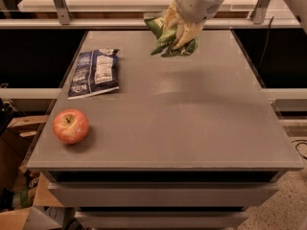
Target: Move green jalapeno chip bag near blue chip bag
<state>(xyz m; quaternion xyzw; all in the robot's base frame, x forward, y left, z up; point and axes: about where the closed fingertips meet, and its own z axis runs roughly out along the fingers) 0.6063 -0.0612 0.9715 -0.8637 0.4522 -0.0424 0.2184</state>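
My gripper [178, 36] hangs over the far middle of the grey table [192, 123], shut on the green jalapeno chip bag [163, 40], which is crumpled between the pale fingers [186, 32] and held above the tabletop. The blue chip bag [94, 72] lies flat at the table's left side, label panel up, to the left of and nearer than the gripper.
A red apple [70, 126] sits near the front left corner. A light shelf with metal posts [60, 4] runs behind the table. Cardboard boxes [19, 186] stand on the floor at the lower left.
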